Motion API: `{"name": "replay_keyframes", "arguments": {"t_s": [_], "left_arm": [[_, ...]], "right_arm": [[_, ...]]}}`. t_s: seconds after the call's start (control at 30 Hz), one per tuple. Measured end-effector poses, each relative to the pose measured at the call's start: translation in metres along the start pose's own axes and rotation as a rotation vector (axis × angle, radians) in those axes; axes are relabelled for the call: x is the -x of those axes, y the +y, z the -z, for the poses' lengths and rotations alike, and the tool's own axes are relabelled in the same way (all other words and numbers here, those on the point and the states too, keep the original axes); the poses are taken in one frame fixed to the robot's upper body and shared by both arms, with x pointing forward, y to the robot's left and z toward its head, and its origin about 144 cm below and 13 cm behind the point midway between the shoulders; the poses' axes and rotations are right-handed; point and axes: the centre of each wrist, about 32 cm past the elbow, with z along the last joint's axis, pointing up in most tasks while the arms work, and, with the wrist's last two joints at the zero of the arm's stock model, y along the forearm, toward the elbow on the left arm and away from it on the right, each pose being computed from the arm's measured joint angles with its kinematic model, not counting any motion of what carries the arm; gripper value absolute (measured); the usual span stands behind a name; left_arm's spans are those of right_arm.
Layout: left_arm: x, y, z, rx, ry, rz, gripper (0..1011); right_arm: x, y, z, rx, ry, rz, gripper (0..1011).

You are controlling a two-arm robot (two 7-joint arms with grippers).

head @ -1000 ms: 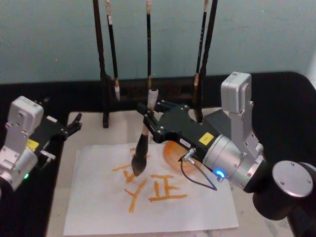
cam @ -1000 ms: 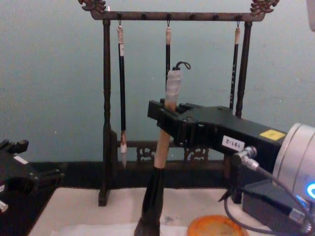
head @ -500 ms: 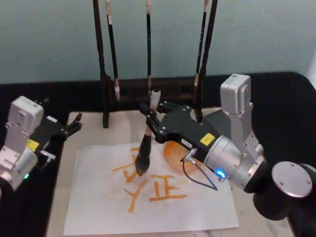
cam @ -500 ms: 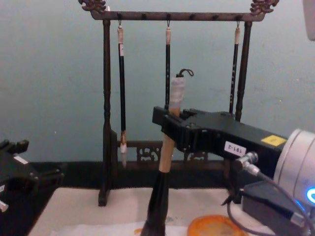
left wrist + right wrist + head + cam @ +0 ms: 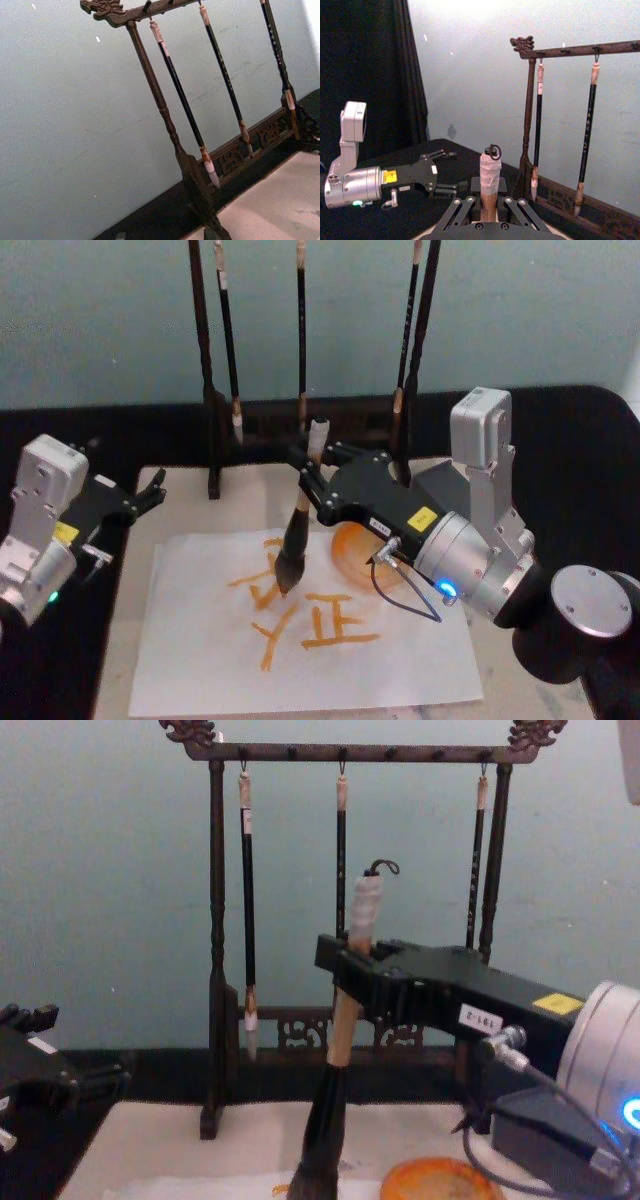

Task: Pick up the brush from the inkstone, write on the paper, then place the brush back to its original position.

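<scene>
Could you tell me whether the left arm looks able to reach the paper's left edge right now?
Probably yes: the left pincer sits open beside the mat, with nothing between it and the paper. The right pincer holds the brush farther over.

You have a black-covered table (image 5: 560, 430) | lying flat on it, in the middle before you: a cream mat (image 5: 250, 505) | standing upright at the mat's far edge: a dark wooden brush rack (image 5: 200, 340), left foot on the mat, well to the right of its far left corner
</scene>
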Motion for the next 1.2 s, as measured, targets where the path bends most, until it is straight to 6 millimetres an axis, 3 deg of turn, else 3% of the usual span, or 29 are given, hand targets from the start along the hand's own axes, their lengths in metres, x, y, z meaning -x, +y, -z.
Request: {"name": "replay_keyframes", "arguments": {"t_s": [0.33, 1.2], "left_arm": [[0.000, 0.000, 0.000, 0.000, 0.000, 0.000, 1010], [0.000, 0.000, 0.000, 0.000, 0.000, 0.000, 1010]], "right_arm": [[0.000, 0.005, -0.004, -0.022, 0.011, -0.013, 176], [-0.009, 0.006, 0.009, 0.003, 0.008, 0.041, 176]]}}
